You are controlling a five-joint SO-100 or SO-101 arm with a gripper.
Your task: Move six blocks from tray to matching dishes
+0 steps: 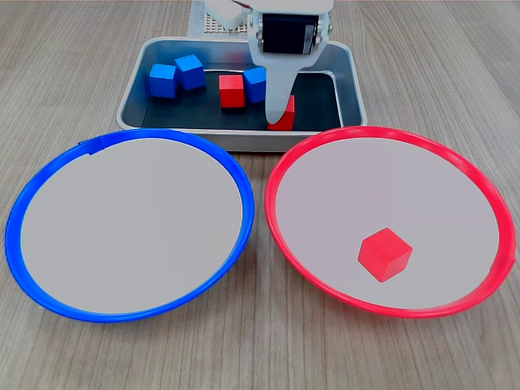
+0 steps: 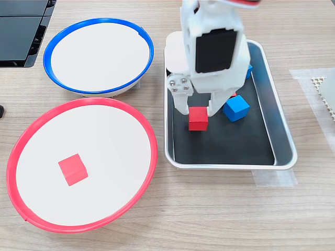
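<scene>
- Red block [image 2: 198, 118] lies in the tray [image 2: 282, 157], near the red dish [image 2: 149, 157].
- Gripper [image 2: 198, 111], jaws closed, grips it; picking step in hand.
- Next: lift toward that dish, where one red block [image 1: 384, 253] sits.

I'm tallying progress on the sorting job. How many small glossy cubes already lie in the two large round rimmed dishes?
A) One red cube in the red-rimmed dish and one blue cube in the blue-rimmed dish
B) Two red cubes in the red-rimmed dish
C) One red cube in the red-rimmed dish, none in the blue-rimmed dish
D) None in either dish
C: a single red cube lies in the red-rimmed dish, while the blue-rimmed dish holds nothing.
</scene>
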